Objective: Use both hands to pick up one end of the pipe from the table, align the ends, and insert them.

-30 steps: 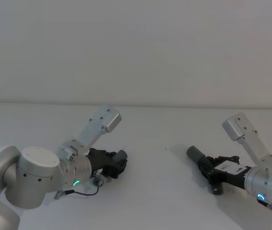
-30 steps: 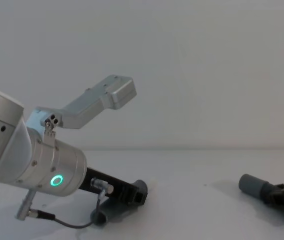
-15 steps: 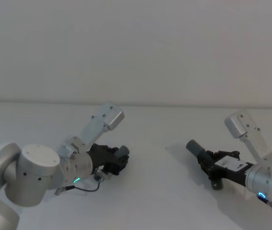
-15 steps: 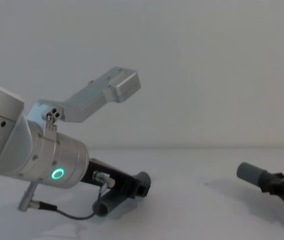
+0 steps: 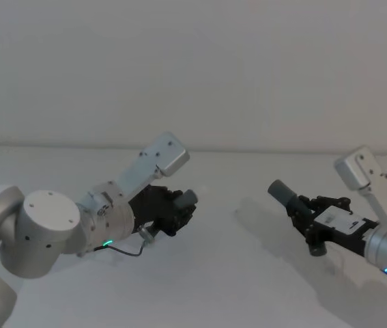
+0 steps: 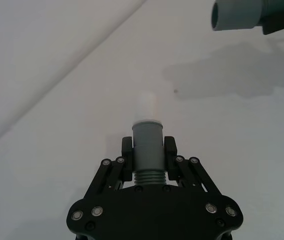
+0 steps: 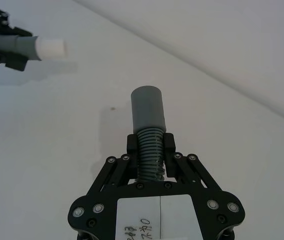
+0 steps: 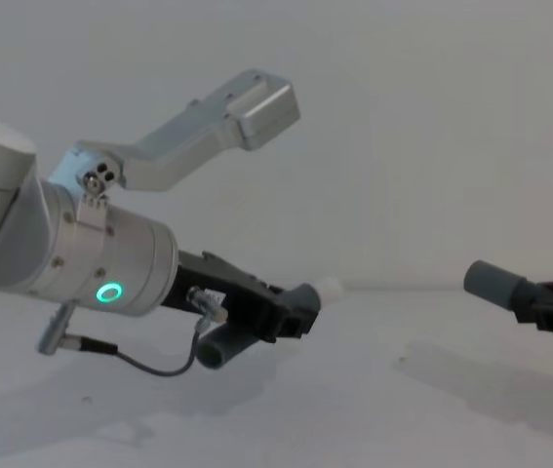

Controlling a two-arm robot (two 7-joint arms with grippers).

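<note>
Gripping white-tipped pipe piece (image 6: 147,134) in left tool (image 5: 175,213), grey-socket pipe piece (image 7: 148,112) in right tool (image 5: 304,213); holding both above surface (image 5: 234,273), ends facing, well apart.

Head view down onto table (image 5: 213,287), chest view low side-on, wrist views close behind fingers (image 6: 126,154), facing each other

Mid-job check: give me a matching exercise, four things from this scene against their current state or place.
Things:
1. left gripper
2. right gripper
3. whitish tip
4. grey socket

States or places:
a. front end of the piece in the right jaws
b. shut on the narrow-ended hose piece
c. shut on the socket-ended hose piece
d. sticks out ahead of the left jaws

Pairs: 1-b; 2-c; 3-d; 4-a
</note>
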